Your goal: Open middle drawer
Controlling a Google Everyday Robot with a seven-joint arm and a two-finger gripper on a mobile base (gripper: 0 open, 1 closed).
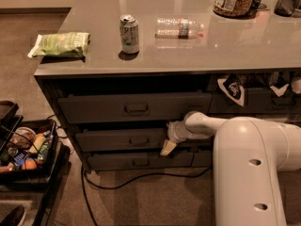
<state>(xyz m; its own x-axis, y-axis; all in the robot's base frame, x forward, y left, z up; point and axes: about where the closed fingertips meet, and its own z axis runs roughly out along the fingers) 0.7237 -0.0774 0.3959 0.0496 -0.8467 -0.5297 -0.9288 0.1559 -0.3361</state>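
The gripper (167, 148) sits at the right end of the middle drawer (123, 140); I cannot tell its grip.

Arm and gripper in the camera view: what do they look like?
The arm is a smooth white shell of rounded tubes, its wide near link bearing two small dark oval holes. It narrows to a ringed wrist and a cream-coloured gripper, by the right end of the middle drawer.
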